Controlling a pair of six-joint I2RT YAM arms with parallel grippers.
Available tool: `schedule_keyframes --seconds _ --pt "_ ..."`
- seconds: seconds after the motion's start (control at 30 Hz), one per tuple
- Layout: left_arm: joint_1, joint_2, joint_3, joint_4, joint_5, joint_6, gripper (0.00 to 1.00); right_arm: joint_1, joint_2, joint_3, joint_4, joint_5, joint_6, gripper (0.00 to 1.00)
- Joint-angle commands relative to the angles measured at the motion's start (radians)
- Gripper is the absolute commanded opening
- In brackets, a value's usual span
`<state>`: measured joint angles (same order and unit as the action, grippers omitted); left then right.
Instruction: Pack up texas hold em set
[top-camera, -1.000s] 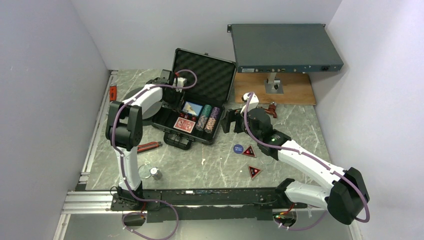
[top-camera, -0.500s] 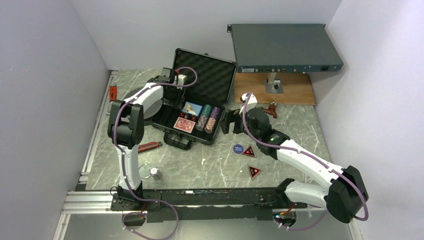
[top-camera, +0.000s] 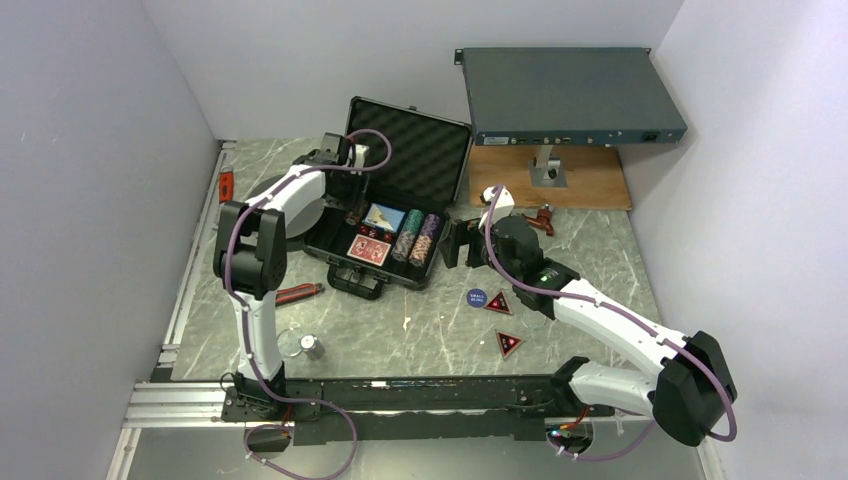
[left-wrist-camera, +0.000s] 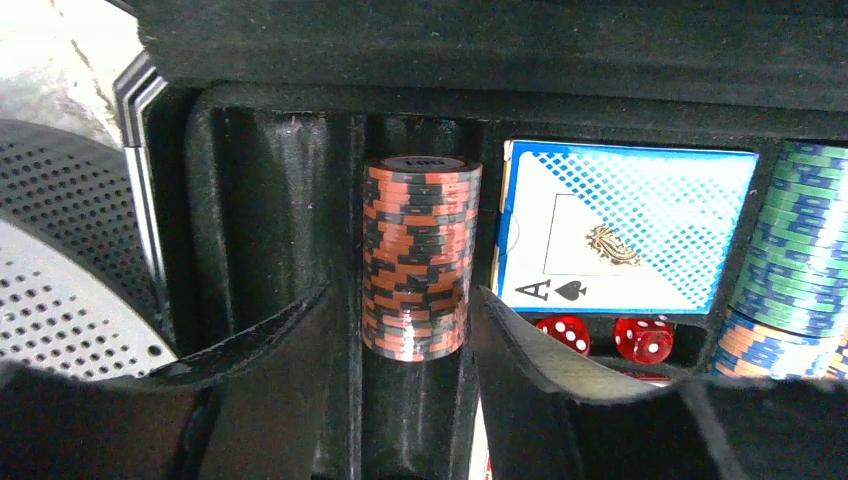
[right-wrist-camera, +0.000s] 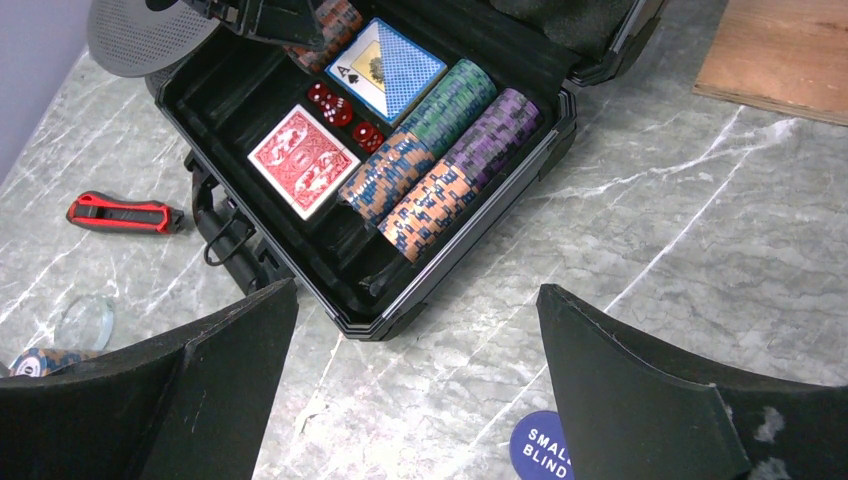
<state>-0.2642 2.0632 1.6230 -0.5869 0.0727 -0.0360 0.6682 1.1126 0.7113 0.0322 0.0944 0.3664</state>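
The black briefcase (top-camera: 418, 155) lies open, foam lid up. In its tray lie a blue deck (left-wrist-camera: 625, 225), a red deck (right-wrist-camera: 303, 160), red dice (left-wrist-camera: 565, 333) and striped chip stacks (right-wrist-camera: 430, 150). An orange-black chip stack (left-wrist-camera: 418, 260) lies in a left slot. My left gripper (left-wrist-camera: 402, 300) straddles its near end, open; the left finger stands clear, the right finger is right at it. My right gripper (right-wrist-camera: 415, 340) hangs open and empty over the table beside the case's right corner. The blue round button (top-camera: 476, 296) and two triangular markers (top-camera: 498, 302) (top-camera: 508, 344) lie on the table.
A grey rack box (top-camera: 570, 95) stands on a wooden board (top-camera: 545, 178) at the back right. The perforated grey spool (top-camera: 300, 205) sits left of the case. A red-handled tool (top-camera: 297, 292), a round lens (top-camera: 290, 343) and a small cylinder (top-camera: 313, 347) lie front left.
My left gripper's jaws have widened a little around the orange-black stack and its wrist has drawn back slightly. The right arm has stayed still.
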Motion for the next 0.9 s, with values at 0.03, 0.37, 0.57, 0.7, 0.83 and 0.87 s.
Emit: schedule_keyframes --seconds 0.03,0.37,0.57,0.7,0.83,0.87 --pt "0.003 -0.091 -0.006 0.035 -0.019 -0.016 0.62 -0.002 0.003 0.007 0.04 -0.005 -0.004 0.93" --pt "0.003 -0.246 -0.027 0.026 0.002 -0.029 0.65 -0.003 0.002 0.007 0.042 0.005 -0.014 0.93" --pt "0.003 -0.468 -0.125 -0.012 -0.096 0.013 0.68 -0.003 -0.012 0.001 0.056 0.005 -0.028 0.93" --pt "0.003 -0.668 -0.248 0.009 -0.222 0.02 0.97 -0.002 0.008 0.001 0.079 -0.044 -0.039 0.93" --pt "0.005 -0.805 -0.362 0.015 -0.377 0.024 1.0 -0.002 0.05 0.033 0.076 -0.076 -0.064 0.93" --pt "0.005 -0.838 -0.396 0.02 -0.421 0.019 1.0 -0.002 0.062 0.046 0.074 -0.088 -0.069 0.93"
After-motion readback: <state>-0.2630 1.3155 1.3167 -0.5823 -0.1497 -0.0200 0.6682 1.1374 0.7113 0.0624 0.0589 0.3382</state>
